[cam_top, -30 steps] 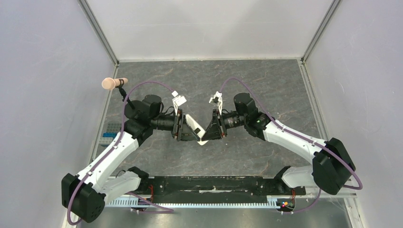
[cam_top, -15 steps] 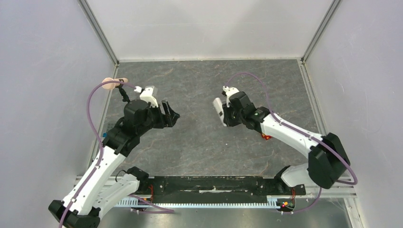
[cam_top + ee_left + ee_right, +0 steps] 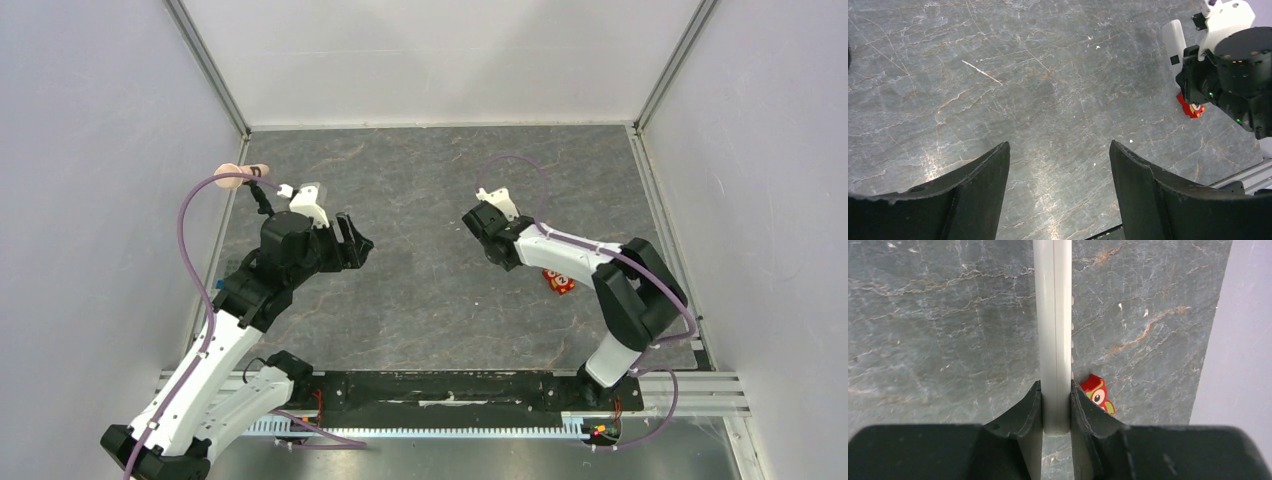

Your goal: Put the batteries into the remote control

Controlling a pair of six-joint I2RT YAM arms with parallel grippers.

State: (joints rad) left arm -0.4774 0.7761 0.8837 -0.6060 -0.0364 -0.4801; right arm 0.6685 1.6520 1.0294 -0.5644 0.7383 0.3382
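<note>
The remote control shows edge-on as a slim white slab in the right wrist view, and my right gripper is shut on its near end. The left wrist view has the remote control as a white bar sticking out of the right gripper above the floor. In the top view the right gripper sits right of centre and hides the remote. My left gripper hangs left of centre, and the left wrist view shows the left gripper open with only bare floor between its fingers. The batteries are out of view.
An orange owl-faced square lies on the floor under the right forearm, just behind the right fingers, and shows again as the owl square. A pinkish stick lies at the back left corner. Grey walls close in both sides and the back.
A second ago both grippers met at the centre with the remote between them. The left gripper has let go and drawn back left, open. The right gripper has carried the remote back and right.
</note>
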